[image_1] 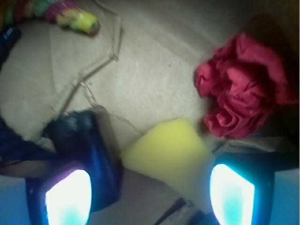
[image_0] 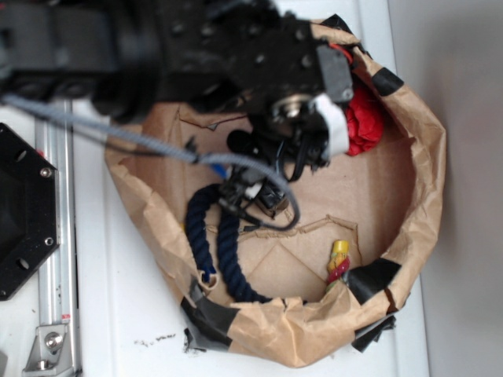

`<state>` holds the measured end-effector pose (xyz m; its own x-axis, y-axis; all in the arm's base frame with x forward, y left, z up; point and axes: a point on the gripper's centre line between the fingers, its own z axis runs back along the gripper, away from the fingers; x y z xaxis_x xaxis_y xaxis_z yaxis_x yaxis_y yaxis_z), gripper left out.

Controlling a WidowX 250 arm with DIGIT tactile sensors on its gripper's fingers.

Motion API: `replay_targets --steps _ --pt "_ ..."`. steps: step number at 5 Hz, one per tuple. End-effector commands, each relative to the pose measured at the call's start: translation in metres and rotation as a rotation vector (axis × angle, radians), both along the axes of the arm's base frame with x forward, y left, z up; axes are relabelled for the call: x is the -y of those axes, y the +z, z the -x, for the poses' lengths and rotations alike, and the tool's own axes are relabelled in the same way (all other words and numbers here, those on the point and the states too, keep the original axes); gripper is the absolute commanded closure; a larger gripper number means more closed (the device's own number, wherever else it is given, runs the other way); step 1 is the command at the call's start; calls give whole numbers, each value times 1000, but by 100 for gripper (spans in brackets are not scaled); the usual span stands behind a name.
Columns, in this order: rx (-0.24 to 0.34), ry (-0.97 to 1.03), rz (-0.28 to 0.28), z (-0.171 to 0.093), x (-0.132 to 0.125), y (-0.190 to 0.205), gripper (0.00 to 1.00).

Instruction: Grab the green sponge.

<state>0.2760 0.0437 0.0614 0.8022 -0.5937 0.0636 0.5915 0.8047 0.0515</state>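
The green sponge is out of view in both frames. In the wrist view my gripper (image_1: 152, 183) is open, its two fingers (image_1: 70, 192) far apart. A yellow, wedge-looking sponge (image_1: 164, 150) lies between and below them, close to the right finger. I cannot tell whether it touches either finger. In the exterior view the black arm reaches down into a brown paper bag (image_0: 428, 157), and the gripper (image_0: 255, 192) hangs low over the bag's floor. The arm hides the sponge there.
A crumpled red cloth (image_1: 243, 89) (image_0: 365, 118) lies by the bag's wall beside the yellow sponge. A dark blue rope (image_0: 224, 251) loops on the bag floor. A small yellow, red and green toy (image_0: 338, 263) (image_1: 75, 18) lies farther off. The bag's walls ring it all.
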Motion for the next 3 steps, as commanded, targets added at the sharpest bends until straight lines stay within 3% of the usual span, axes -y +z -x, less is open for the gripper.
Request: replay_targets --steps 1,3 --pt "39 -59 -11 -26 -4 -3 0" --pt "10 -74 -33 -32 -6 -16 0"
